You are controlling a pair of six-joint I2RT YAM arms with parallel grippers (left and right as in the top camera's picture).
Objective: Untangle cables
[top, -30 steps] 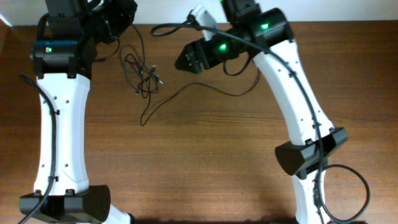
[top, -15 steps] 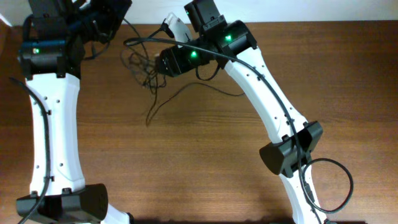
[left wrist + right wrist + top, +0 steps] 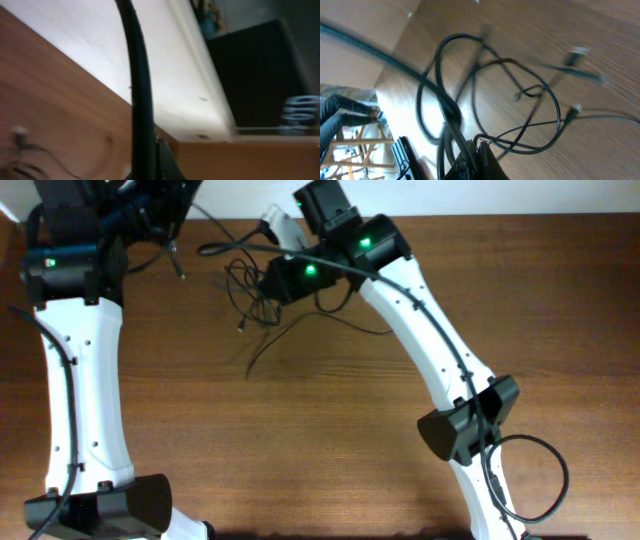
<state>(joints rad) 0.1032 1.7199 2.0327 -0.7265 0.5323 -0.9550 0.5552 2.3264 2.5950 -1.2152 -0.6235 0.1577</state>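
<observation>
Upper left of the overhead frame, the black left tool (image 3: 172, 205) has a grip that cannot be told; right of it, thin black cables (image 3: 243, 280) hang bunched above the brown wooden table (image 3: 300, 430), pinched by the black right tool (image 3: 268, 282).

**No legible text**

Nothing readable in any view. Left wrist: pale blue marking (image 3: 300, 116) on a dark panel (image 3: 260, 70), maybe characters, too blurred to read. Overhead: green lights (image 3: 310, 270) on the right arm (image 3: 430, 350) and left arm (image 3: 85, 380), no label or number legible on either.
</observation>
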